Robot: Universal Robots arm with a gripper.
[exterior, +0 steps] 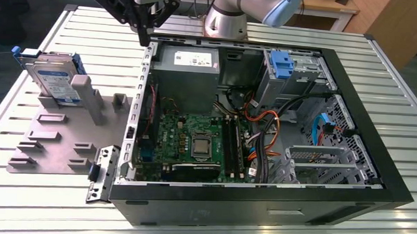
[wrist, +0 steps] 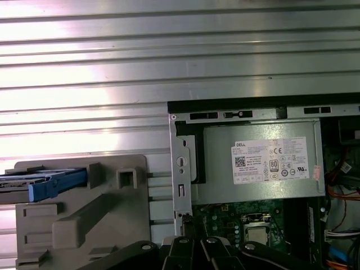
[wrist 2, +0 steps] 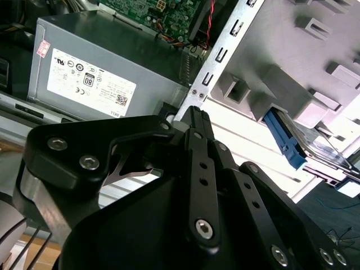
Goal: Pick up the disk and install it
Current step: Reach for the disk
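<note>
The gripper [exterior: 143, 40] hangs over the back corner of the open computer case [exterior: 261, 203], just above the case wall beside the power supply [exterior: 186, 64]. Its black fingers [wrist 2: 198, 147] are pressed together into one narrow tip with nothing pinched between them, and they touch nothing. The disk [exterior: 53, 81] is well apart from the gripper, towards the exterior view's left. It stands on edge in a slot at the far end of a grey holding fixture [exterior: 55, 138], which lies flat on the slatted metal counter [exterior: 403, 103] beside the case. Its bright blue carrier runs along the top edge, and in the exterior view its broad silver face with the white-and-blue label is turned towards the camera. In the first wrist view the disk [wrist: 44, 183] is seen edge-on from above. There its long axis lies along the counter's slats, with the blue end of the carrier pointing towards the case. In the second wrist view the blue carrier of the disk [wrist 2: 286, 139] sticks out of the fixture's slot past the gripper's linkage. The power supply carries a white label with black print and rows of small marks in both wrist views, and a small pink sticker sits at one corner in the second wrist view. Inside the case a green motherboard [exterior: 193, 140] lies below the power supply, and a blue drive bracket [exterior: 281, 65] sits in the far corner.
</note>
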